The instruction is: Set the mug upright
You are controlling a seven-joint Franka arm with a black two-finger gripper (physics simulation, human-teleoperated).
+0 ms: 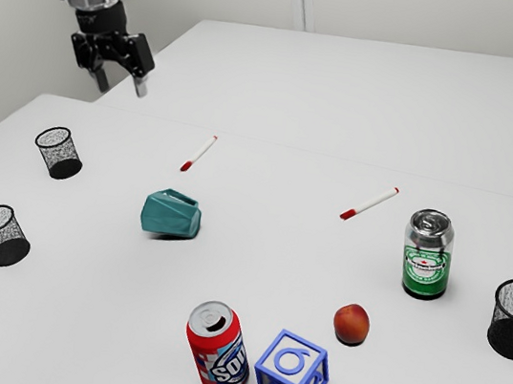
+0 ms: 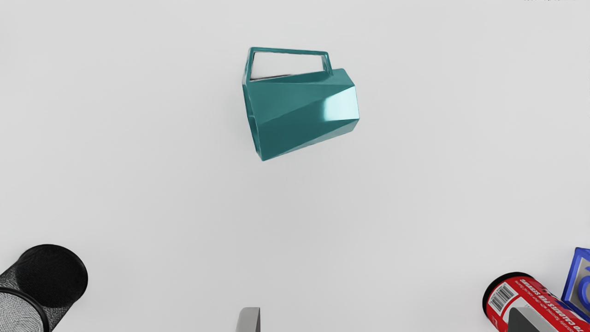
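Hanging open and empty, my claw [image 1: 121, 88] likely leaves room for the mug [image 1: 171, 215], which lies on its side toward the exterior view's left, farther than the red can [image 1: 218, 351], flat faces probably stopping it rolling.

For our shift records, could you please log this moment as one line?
gripper: open, empty, raised away from mug | teal faceted mug: lying on its side, untouched | mug upright: not yet
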